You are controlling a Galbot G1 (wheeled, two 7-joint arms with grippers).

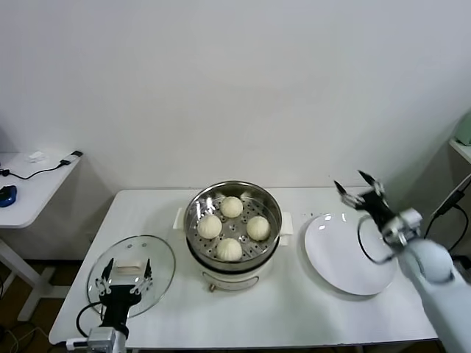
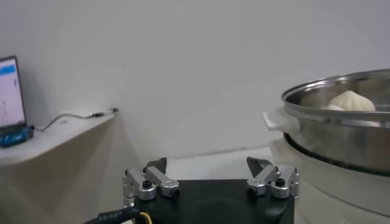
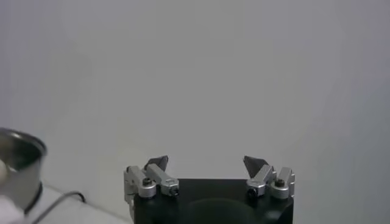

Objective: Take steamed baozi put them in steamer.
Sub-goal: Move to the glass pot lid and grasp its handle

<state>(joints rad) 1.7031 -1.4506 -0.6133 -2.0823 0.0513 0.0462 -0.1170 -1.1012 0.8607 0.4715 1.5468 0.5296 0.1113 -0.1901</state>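
Four soft, light, cream-white round steamed baozi (image 1: 232,228) are sitting in the shiny stainless-steel steamer (image 1: 199,202) at frame centre, likely needing gentle side grips, while the right gripper (image 1: 358,187) is hanging open and empty over the flat white plate (image 1: 346,265) at right and the left gripper (image 1: 126,272), open too, is idling above the glass lid (image 1: 158,254) at lower left.

Left tool (image 1: 125,271) and right tool (image 1: 356,187) gape empty.

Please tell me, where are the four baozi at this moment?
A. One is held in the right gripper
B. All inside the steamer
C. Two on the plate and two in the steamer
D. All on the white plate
B: all four steamed baozi sit on the perforated tray of the steamer, the white plate is bare, and the right gripper is open, holding nothing.
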